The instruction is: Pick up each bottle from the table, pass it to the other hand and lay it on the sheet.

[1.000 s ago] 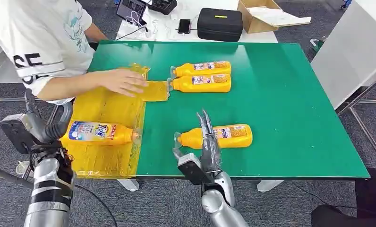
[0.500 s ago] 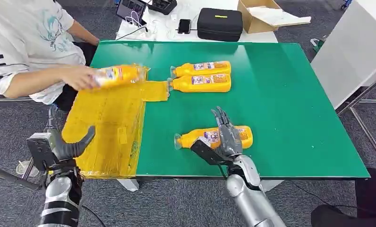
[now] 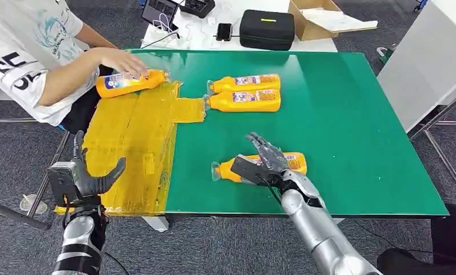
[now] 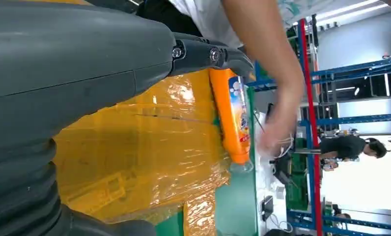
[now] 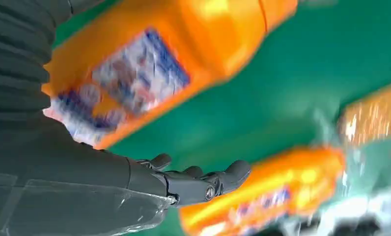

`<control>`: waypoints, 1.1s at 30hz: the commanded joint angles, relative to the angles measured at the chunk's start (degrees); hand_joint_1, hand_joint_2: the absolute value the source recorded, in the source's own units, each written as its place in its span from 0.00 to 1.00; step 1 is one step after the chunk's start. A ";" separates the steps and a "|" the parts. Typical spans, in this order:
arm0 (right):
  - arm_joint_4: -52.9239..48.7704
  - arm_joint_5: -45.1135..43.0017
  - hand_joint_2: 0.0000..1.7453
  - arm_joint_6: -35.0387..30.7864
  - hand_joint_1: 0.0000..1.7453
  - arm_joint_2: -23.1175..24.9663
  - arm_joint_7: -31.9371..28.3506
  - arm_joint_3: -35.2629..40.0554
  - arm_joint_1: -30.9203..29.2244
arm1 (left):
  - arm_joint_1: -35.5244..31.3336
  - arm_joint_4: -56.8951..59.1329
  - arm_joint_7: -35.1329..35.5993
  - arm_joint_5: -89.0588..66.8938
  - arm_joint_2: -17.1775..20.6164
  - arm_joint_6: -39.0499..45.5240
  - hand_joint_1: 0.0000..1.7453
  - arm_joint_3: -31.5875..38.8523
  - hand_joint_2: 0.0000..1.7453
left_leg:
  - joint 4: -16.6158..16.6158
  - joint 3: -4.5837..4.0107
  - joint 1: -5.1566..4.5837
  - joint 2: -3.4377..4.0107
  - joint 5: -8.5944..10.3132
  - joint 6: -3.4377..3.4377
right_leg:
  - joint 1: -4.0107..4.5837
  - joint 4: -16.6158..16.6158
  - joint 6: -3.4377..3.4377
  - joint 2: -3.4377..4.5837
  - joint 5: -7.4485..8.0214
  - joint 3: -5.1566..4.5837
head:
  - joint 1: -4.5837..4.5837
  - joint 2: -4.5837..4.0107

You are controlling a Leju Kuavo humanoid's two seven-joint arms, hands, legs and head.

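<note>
On the green bench (image 3: pixel 352 114), seen from the head view, the right hand (image 3: pixel 270 160) hovers over the nearest bottle (image 3: pixel 260 166) with its fingers spread and nothing grasped yet. This looks like the start of a new pick. The next move probably calls for the hand to come down and close around the bottle's body, which lies on its side. The left hand (image 3: pixel 83 179) waits released beside the near edge of the yellow sheet (image 3: pixel 131 149), holding nothing. Two more bottles (image 3: pixel 246 93) lie side by side further back on the bench. A person's hand (image 3: pixel 122 61) moves just above another bottle (image 3: pixel 128 82) at the far edge of the sheet; this hand could be in the way when a bottle is laid there.

From the left wrist view, the grey thumb and cover fill the near part. Behind them the sheet (image 4: pixel 149 147) is wrinkled, and the person's arm (image 4: pixel 267 73) reaches over the bottle (image 4: pixel 231 115) at its edge.

From the right wrist view, which is blurred, the fingers (image 5: pixel 203 182) are open beside the bottle (image 5: pixel 154 69), apart from it. Other bottles (image 5: pixel 262 196) lie beyond on the green surface.
</note>
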 commanded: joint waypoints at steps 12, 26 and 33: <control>13.26 -5.17 1.00 6.81 0.00 -7.37 -1.04 10.12 -11.64 | -4.48 8.68 0.22 -0.01 1.46 -0.14 0.00 -1.26 1.00 | -0.01 0.38 -0.01 0.05 -0.11 0.08 | 0.05 -0.02 -0.14 -0.07 -0.11 0.40 | 0.02 0.00; 5.66 -8.91 1.00 17.63 0.00 -16.96 -0.05 20.61 -15.75 | -4.82 11.34 0.22 0.51 1.31 -1.42 0.00 -0.39 1.00 | 0.04 0.47 -0.04 0.03 -0.20 0.12 | 0.02 0.00 -0.15 -0.12 -0.19 0.52 | 0.00 0.00; 0.68 -14.19 1.00 20.14 0.00 -22.03 0.04 24.34 -16.04 | -4.76 11.57 0.22 0.64 1.24 -1.35 0.00 -0.44 1.00 | 0.06 0.12 -0.07 -0.04 -0.07 0.08 | -0.05 0.06 -0.04 -0.11 -0.08 0.15 | 0.00 0.00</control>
